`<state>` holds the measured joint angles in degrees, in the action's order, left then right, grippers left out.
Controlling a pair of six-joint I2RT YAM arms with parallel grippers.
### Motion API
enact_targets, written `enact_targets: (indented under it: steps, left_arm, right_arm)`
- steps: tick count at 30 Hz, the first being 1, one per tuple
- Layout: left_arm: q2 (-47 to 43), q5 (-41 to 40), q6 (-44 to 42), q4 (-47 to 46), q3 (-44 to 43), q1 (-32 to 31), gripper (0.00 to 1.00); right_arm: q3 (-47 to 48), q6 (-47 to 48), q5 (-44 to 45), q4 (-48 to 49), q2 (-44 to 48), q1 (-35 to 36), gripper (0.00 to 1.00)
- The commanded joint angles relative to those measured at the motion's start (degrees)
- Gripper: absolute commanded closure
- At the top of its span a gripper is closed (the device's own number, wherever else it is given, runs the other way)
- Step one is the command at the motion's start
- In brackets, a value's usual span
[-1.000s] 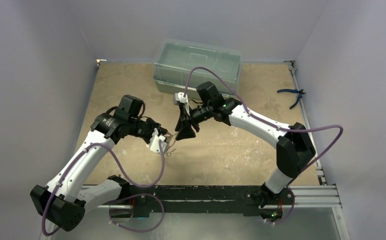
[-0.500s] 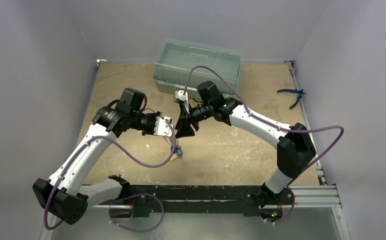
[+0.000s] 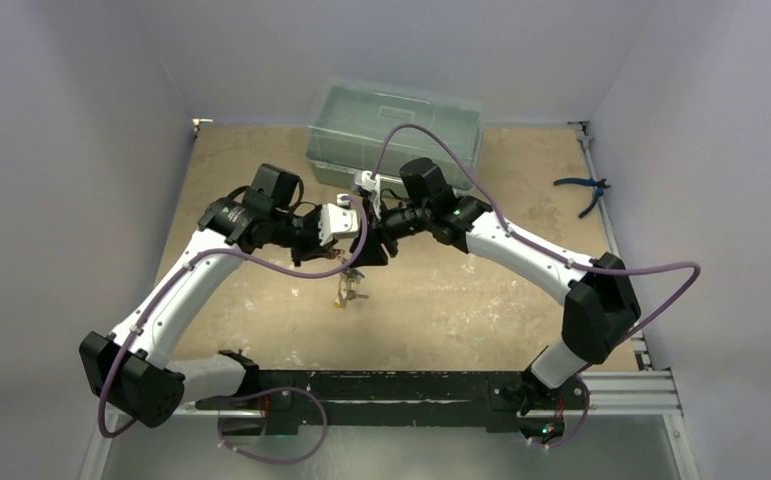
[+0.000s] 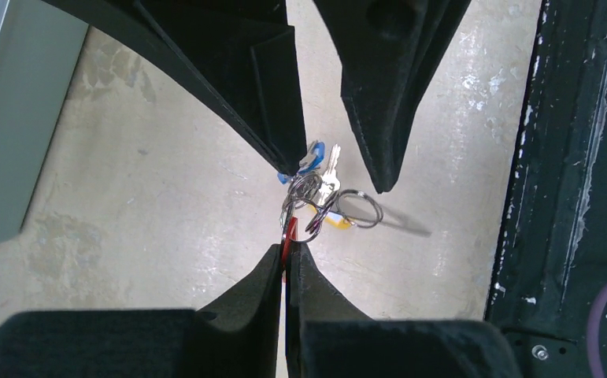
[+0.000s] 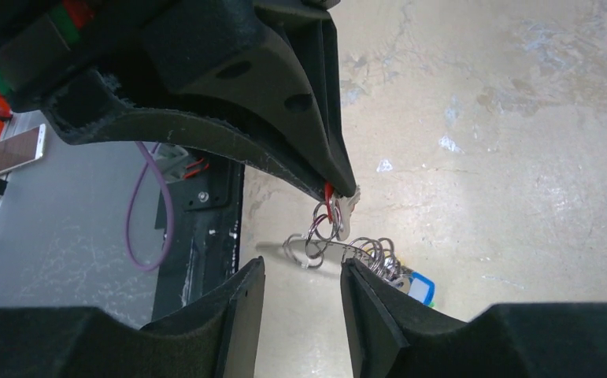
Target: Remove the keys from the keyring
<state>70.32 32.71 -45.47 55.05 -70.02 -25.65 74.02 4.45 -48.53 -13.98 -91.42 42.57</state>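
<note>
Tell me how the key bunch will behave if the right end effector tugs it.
The key bunch hangs loose from the left end effector, pinched by one red piece, so it will probably swing and twist. Its linked rings look floppy, so keys may slide around.

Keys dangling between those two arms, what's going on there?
The left arm's fingers are pinched shut on a red tag in the bunch, so the keys dangle above the table. The right arm's fingers are open and poised right at the bunch, gripping nothing yet.
</note>
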Motion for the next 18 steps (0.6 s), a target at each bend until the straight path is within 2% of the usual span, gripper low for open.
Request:
enact_targets:
  steps: [1,8,18]
  left_arm:
    - [-0.3,1.4,5.2,-1.8,-3.1,-0.2,1.0]
    - [0.1,1.8,5.8,-2.0,-2.7,-0.1,1.0]
    - [0.3,2.6,8.2,-2.2,-2.7,-0.1,1.0]
  right_arm:
    - [-1.6,-1.6,-1.6,6.3,1.2,-0.3,0.56]
    - [-4.4,-0.1,-8.6,12.6,0.1,-0.3,0.63]
    - [-4.5,-1.7,-5.8,15.2,-0.9,-0.3,0.7]
